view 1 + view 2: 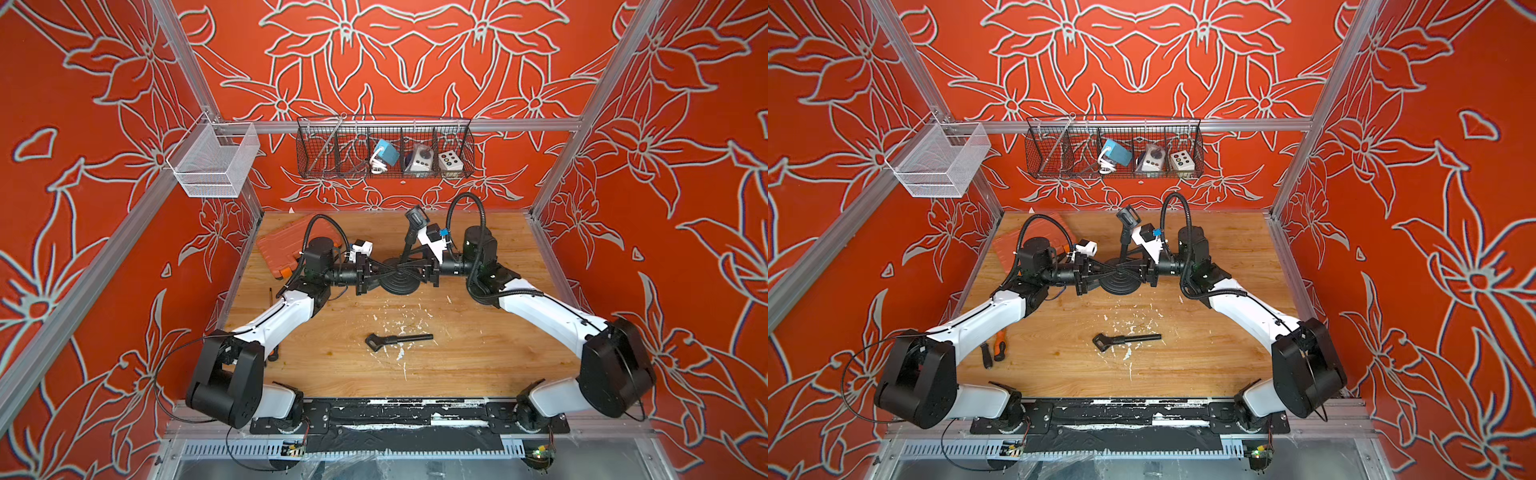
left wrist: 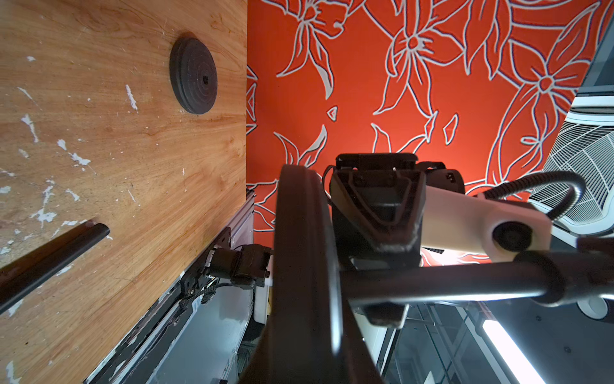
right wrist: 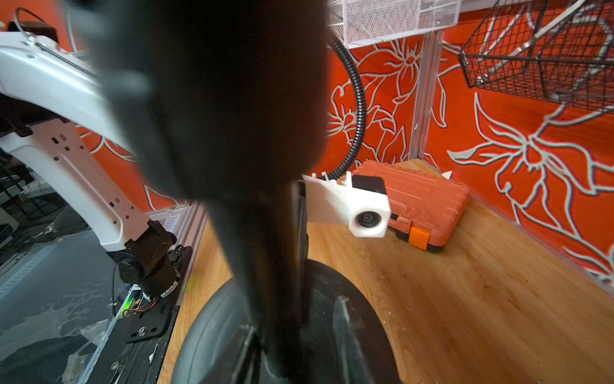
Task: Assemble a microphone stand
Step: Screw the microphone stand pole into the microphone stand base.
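Black fingers first: the left gripper (image 1: 388, 273) has its pair pinched together on the rim of the round base (image 1: 399, 289). It's rolled over, so its wrist view catches that disc edge-on. The right gripper (image 1: 408, 271) faces it from the opposite side. Its fingers (image 2: 393, 246) sit on either side of the pole (image 2: 432, 282) just above the base, right up against it, but honestly I can't tell if they're actually squeezing.

The base looks held up off the wooden table (image 1: 457, 365), with the pole sticking out of its middle and a mic clip (image 1: 415, 217) on the far end. The left wrist view also shows a second black disc (image 2: 192, 71), ringed with a centre hole, lying flat on the table.

Nearer the robot's side and well apart from both grippers, a loose rod (image 1: 401, 339) with a wider head at one end lies on the wood among white scuffs. An orange tool case (image 1: 280, 251) sits in the back left corner, and an orange-handled screwdriver (image 1: 999, 345) lies by the left arm.
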You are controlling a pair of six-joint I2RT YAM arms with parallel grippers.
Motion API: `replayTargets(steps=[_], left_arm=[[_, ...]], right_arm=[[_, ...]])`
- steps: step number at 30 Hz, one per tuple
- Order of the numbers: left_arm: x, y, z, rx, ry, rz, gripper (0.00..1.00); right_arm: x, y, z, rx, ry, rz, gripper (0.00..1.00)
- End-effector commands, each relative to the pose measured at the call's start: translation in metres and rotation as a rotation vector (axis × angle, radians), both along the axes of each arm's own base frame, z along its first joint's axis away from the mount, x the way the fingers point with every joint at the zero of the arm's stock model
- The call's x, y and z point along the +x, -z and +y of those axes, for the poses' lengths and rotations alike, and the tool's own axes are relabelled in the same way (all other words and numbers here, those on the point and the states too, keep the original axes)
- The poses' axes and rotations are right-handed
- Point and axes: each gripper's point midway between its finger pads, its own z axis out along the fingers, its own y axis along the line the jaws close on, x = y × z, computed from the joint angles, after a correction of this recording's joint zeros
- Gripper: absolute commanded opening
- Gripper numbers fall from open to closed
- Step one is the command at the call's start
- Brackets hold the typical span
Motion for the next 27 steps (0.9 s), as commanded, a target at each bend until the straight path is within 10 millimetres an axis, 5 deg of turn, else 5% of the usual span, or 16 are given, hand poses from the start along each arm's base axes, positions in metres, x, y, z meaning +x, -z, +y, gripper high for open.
replayTargets(steps=[1, 5, 10, 18, 23, 27], left_arm=[[-0.007, -0.039, 0.000, -0.038, 0.042, -0.149, 0.00], [-0.005, -0.039, 0.000, -0.037, 0.041, -0.149, 0.00], [-0.003, -0.037, 0.001, -0.034, 0.032, -0.147, 0.00], [0.005, -0.038, 0.001, -0.033, -0.001, -0.159, 0.00], [0.014, -0.035, 0.004, -0.032, -0.034, -0.149, 0.00], [0.020, -0.032, 0.006, -0.035, -0.052, -0.136, 0.00]], right_arm=[[0.000, -0.017, 0.005, 0.048, -0.012, -0.028, 0.28], [0.006, -0.015, 0.005, 0.060, 0.026, -0.004, 0.00], [0.030, -0.001, -0.005, 0.032, 0.251, 0.032, 0.00], [0.067, 0.046, -0.052, -0.239, 0.945, 0.079, 0.00], [0.063, 0.047, -0.055, -0.257, 1.015, 0.058, 0.00], [0.053, 0.036, -0.035, -0.225, 0.855, 0.027, 0.02]])
